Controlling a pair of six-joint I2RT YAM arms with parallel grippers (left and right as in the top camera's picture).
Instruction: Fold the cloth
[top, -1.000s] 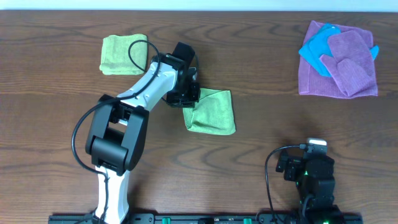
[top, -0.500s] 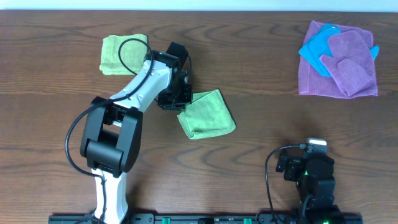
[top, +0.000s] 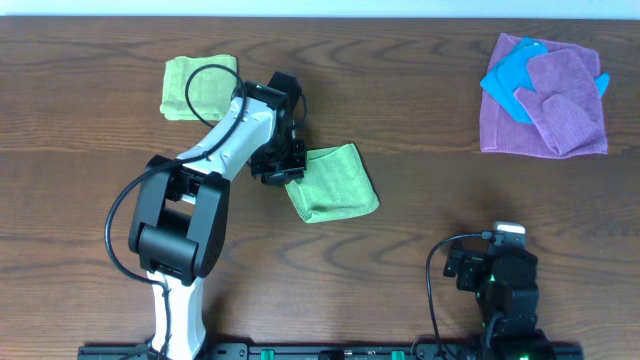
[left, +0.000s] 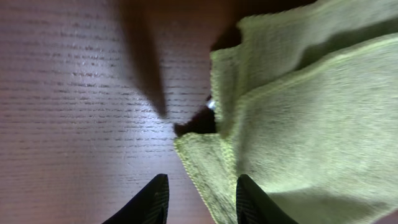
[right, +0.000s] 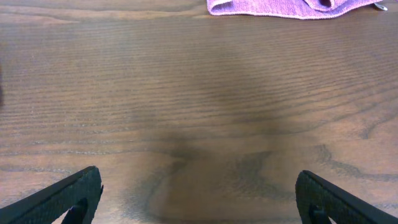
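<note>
A light green cloth (top: 335, 183), folded into a rough square and lying askew, sits on the wooden table near the middle. It fills the right side of the left wrist view (left: 298, 124), with layered edges showing. My left gripper (top: 283, 168) is at the cloth's left corner. Its fingers (left: 202, 202) are apart, one over bare table and one over the cloth, with the cloth's edge between them. My right gripper (right: 199, 199) is wide open and empty over bare table, at the front right in the overhead view (top: 497, 245).
A second green cloth (top: 198, 88), folded, lies at the back left. A pile of purple and blue cloths (top: 545, 95) lies at the back right; its purple edge shows in the right wrist view (right: 273, 6). The left arm's cable loops above its wrist.
The left gripper pulled the green cloth's left corner leftward, turning the cloth askew, then shifted slightly. The cloth has stayed put for the last half second. The right arm has not moved.
</note>
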